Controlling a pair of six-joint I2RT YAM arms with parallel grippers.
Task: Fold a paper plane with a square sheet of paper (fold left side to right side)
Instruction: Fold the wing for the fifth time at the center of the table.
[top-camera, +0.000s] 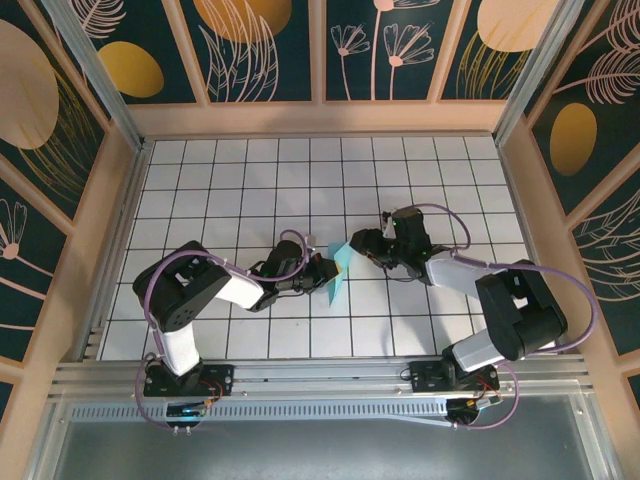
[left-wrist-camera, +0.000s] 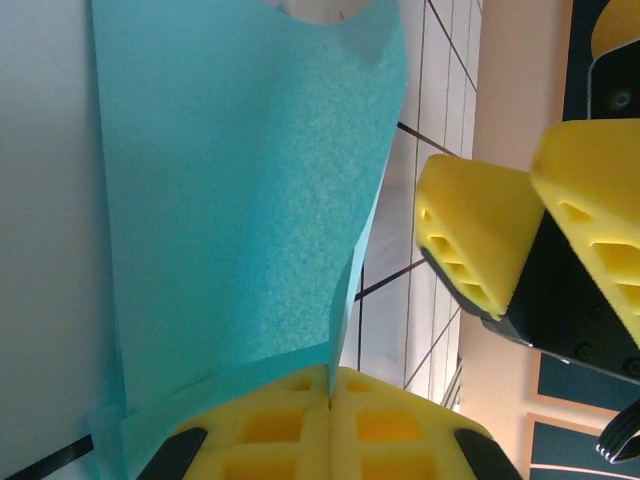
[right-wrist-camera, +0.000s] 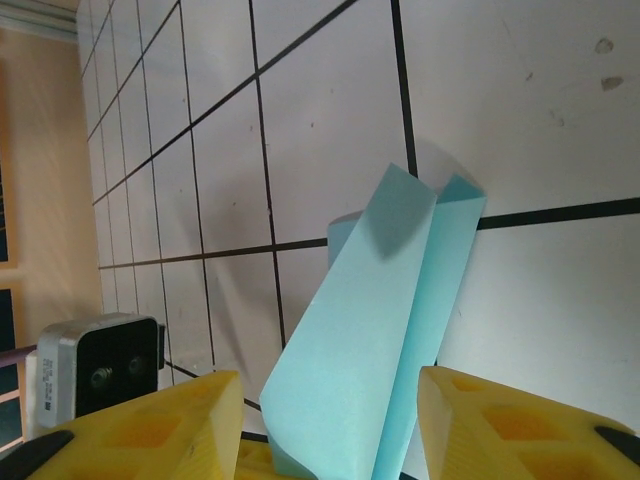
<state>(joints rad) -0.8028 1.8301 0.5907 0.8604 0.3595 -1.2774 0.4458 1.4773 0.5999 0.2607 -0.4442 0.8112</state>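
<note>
**Sheet stands in the gap of my right fingers, pinned by the left**

My left fingers (left-wrist-camera: 270, 425) are pressed flat together on one edge of the square sheet of paper (left-wrist-camera: 240, 200). From that pinch the paper rises away as a curved, doubled flap, lifted off the table (top-camera: 250, 180). From above, the sheet (top-camera: 340, 272) sits near mid-table, with the left fingers (top-camera: 320, 272) touching it on one side. The right fingers (top-camera: 360, 244) are just beyond it on the far right side.

Through the right wrist camera, the right fingers (right-wrist-camera: 520, 420) stand about half spread and grip nothing. The sheet (right-wrist-camera: 380, 330) runs out of the gap between them, its long axis pointing away along their reach and leaning a little right. I judge the right arm is the one placed to close on the flap.

Both arms reach inward, low and bent, with their wrists nearly facing each other across the paper.
</note>
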